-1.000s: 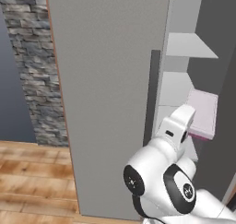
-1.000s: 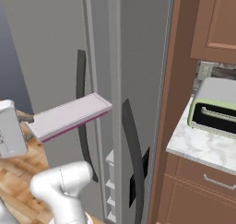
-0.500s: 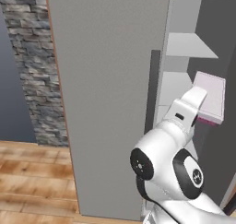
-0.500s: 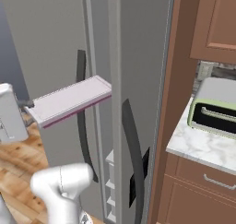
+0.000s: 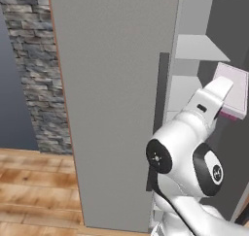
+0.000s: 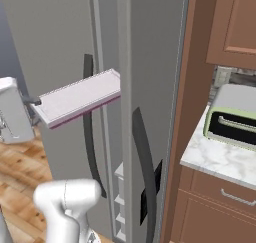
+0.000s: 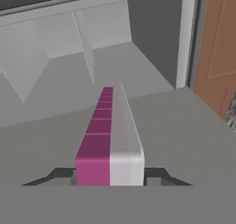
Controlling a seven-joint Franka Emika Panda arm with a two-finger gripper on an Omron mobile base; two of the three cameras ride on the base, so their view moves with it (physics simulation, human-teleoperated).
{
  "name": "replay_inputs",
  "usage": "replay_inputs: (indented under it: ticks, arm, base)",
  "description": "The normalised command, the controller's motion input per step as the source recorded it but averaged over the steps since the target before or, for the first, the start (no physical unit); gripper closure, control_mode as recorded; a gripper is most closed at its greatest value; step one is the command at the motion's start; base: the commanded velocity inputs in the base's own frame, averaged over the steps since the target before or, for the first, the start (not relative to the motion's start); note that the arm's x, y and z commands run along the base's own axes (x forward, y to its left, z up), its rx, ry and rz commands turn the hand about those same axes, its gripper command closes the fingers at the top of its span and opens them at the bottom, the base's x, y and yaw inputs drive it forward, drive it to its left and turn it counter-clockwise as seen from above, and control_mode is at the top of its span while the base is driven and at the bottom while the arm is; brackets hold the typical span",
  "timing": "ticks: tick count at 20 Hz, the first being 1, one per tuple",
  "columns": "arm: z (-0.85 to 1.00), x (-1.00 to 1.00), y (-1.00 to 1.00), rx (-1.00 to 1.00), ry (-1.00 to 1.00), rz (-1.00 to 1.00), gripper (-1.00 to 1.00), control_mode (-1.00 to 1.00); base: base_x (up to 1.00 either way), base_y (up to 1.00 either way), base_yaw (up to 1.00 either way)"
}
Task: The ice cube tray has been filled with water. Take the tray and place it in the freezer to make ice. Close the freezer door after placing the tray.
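The pale pink-lilac ice cube tray (image 6: 80,97) is held level by one short end in my gripper (image 6: 36,102), which is shut on it. In the left base view the ice cube tray (image 5: 234,87) reaches past the hand into the freezer (image 5: 199,48), above a white shelf. The hand view looks along the ice cube tray (image 7: 103,126) edge-on, with my gripper (image 7: 109,174) clamped on its near end and freezer shelves (image 7: 156,121) ahead. The freezer door (image 5: 116,84) stands open to the right, the shut door's dark handle (image 5: 162,118) beside my arm.
The matching fridge door (image 6: 150,62) with a curved dark handle (image 6: 142,162) is shut, to the left of the freezer. A brown cabinet side (image 6: 182,112) borders the freezer door. A green-trimmed toaster (image 6: 232,119) sits on a marble counter (image 6: 215,159). A stone wall (image 5: 31,60) stands left.
My arm has stretched forward and carried the tray up and further into the freezer opening. The grip on the tray has stayed the same, and the door has not moved.
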Motion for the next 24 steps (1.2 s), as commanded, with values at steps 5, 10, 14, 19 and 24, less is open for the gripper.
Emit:
replay_inputs:
  ticks: [5, 10, 14, 19, 24]
  arm:
    - [0.15, 0.11, -0.26, 0.0, -0.03, 0.02, 1.0, -1.0]
    - [0.17, 0.26, -0.25, 0.0, 0.0, 0.07, 1.0, -1.0]
    - [0.19, 0.29, -0.31, 0.0, 0.0, 0.09, 1.0, -1.0]
    - [0.16, 0.28, -0.33, 0.0, 0.0, 0.09, 1.0, -1.0]
    - [0.03, 0.31, -0.22, 0.0, 0.0, 0.05, 1.0, -1.0]
  base:
    - [0.0, 0.0, 0.0]
    - [0.0, 0.0, 0.0]
    - [0.0, 0.0, 0.0]
    - [0.0, 0.0, 0.0]
    - [0.0, 0.0, 0.0]
